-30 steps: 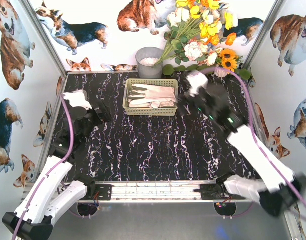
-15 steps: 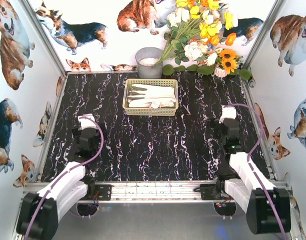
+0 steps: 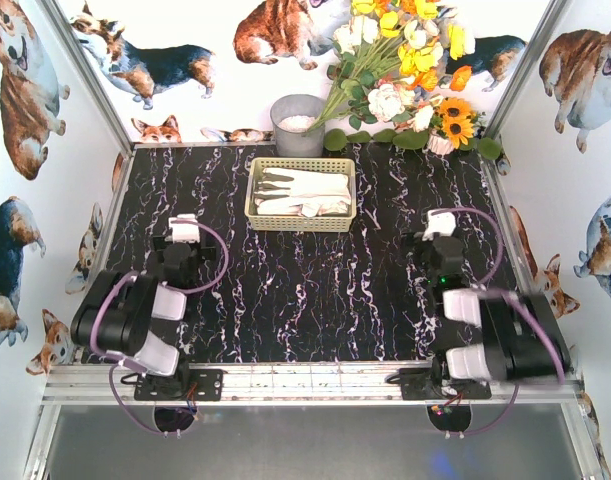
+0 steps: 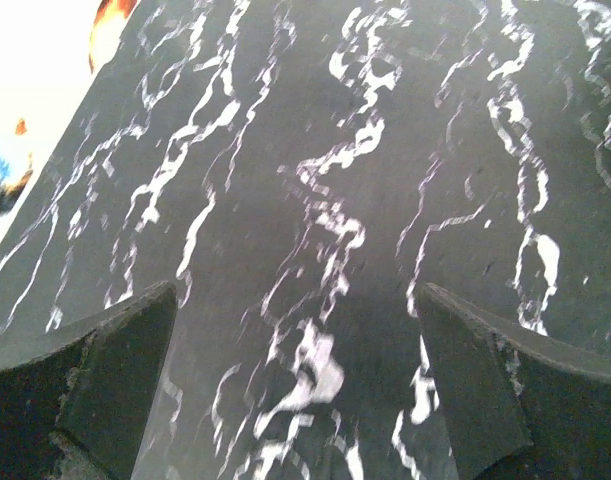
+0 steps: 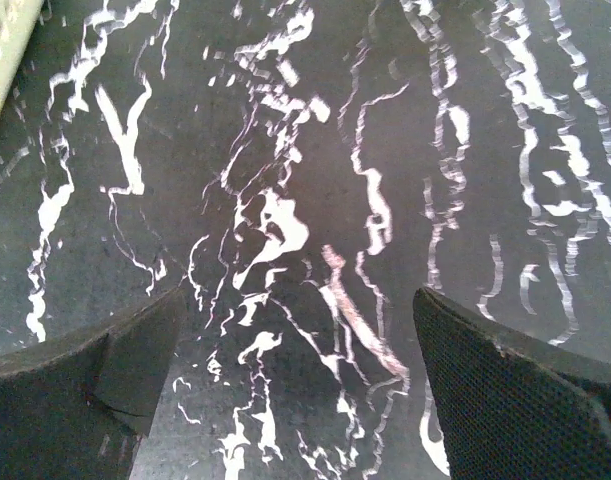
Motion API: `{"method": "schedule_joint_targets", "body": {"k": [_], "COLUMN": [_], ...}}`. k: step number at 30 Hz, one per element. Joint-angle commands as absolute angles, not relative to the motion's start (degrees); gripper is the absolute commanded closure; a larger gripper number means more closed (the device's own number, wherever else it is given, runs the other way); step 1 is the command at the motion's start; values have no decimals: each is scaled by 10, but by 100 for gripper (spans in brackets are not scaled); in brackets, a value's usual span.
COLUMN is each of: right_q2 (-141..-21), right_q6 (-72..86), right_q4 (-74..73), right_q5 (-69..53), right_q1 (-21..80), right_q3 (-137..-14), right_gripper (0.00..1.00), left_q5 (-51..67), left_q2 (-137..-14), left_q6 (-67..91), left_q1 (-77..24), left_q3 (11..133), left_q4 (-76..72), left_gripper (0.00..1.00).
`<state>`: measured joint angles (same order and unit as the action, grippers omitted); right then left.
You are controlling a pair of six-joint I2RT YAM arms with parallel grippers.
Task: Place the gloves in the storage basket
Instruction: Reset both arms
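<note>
The pale yellow storage basket [image 3: 301, 194] stands at the back middle of the black marbled table. Several cream-white gloves [image 3: 307, 190] lie stacked inside it. A corner of the basket shows at the top left of the right wrist view [image 5: 7, 40]. My left gripper [image 3: 181, 250] is folded back near the left front, open and empty; its view [image 4: 297, 375] shows only bare table between the fingers. My right gripper [image 3: 434, 245] is folded back near the right front, open and empty, with bare table between its fingers [image 5: 297, 375].
A round grey pot [image 3: 297, 124] stands behind the basket against the back wall. A bunch of artificial flowers [image 3: 405, 70] leans over the back right corner. Corgi-printed walls close in the table on three sides.
Both arms have pulled back from the middle of the table and folded down towards their bases. The right gripper left the basket's right side. The gloves and basket have not moved.
</note>
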<state>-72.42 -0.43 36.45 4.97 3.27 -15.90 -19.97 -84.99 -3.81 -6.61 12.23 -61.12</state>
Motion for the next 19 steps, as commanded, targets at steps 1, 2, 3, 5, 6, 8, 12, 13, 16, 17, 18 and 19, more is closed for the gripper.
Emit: {"method": "schedule_joint_targets", "body": {"k": [1,2,3,5,6,8,12,13,16,17,18,19], "right_q2": [-858,-840,-811,-840,-848,-809,-833,-840,-837,-834,-833,-834], "right_q6": [-31,-22,-9,-4,-7,-7,-8,-11,0,0,-2,-3], "right_q4": [586,533,431,493,523,439,485,515,460,458,466,480], "right_q5": [56,58,69,61,69,61,49,46,27,27,24,24], "right_q1": [45,39,37,30,32,34,28,28,16,15,15,15], "right_q3": [-153,-168,-195,-184,-176,-190,-183,-175,-200,-199,-195,-189], "right_gripper": [0,0,0,0,0,0,0,0,0,0,0,0], "left_q5": [-137,-129,-125,-120,-122,-121,-116,-109,-106,-105,-106,-106], "left_q2": [-886,-889,-897,-891,-892,-889,-891,-891,-891,-891,-890,-891], "left_q6": [-52,-42,-23,-15,-17,-16,-17,-21,-22,-22,-22,-22], "left_q1": [-42,-32,-14,-8,-9,-9,-8,-9,-9,-9,-9,-8], "left_q3": [150,171,183,183,181,178,178,179,180,179,180,180], "left_q4": [-666,-631,-622,-610,-616,-621,-622,-619,-618,-618,-618,-617], "left_gripper": [0,0,0,0,0,0,0,0,0,0,0,0]}}
